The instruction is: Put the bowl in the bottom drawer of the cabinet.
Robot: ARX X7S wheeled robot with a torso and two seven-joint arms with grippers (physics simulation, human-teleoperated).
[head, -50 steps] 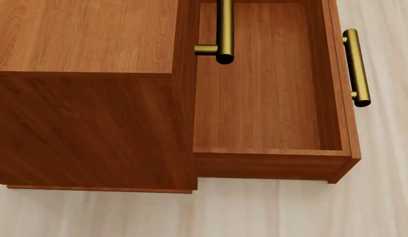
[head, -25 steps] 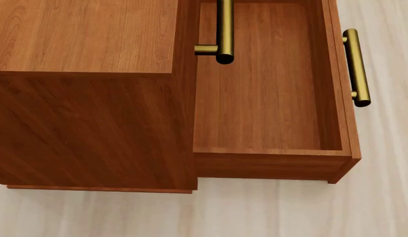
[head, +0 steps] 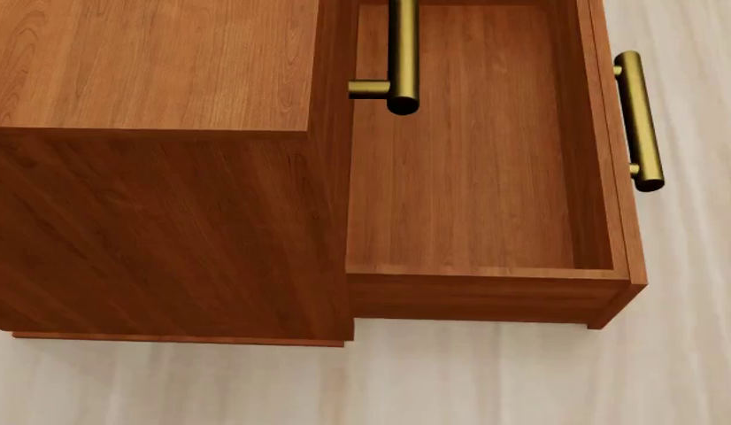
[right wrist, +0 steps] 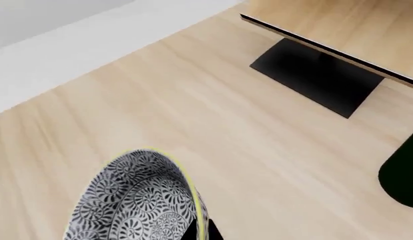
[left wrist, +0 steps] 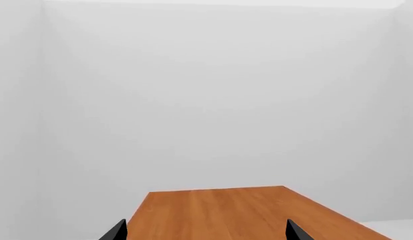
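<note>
The cabinet [head: 153,133] fills the left of the head view. Its bottom drawer [head: 472,177] is pulled out to the right and holds nothing, with its brass handle [head: 638,119] on the outer front. No gripper or bowl shows in that view. In the right wrist view the black-and-white-patterned bowl [right wrist: 136,200] hangs tilted over pale floor, and my right gripper [right wrist: 201,232] is shut on its rim, one dark finger on each side. In the left wrist view my left gripper [left wrist: 205,232] is open over a reddish-brown wooden top [left wrist: 240,212], with nothing between its fingertips.
A brass handle [head: 403,53] of an upper drawer juts over the open drawer's inner end. Pale wood floor [head: 519,381] surrounds the cabinet. The right wrist view shows a black base plate [right wrist: 316,72] under a pale panel and a dark rounded shape [right wrist: 401,172] at the edge.
</note>
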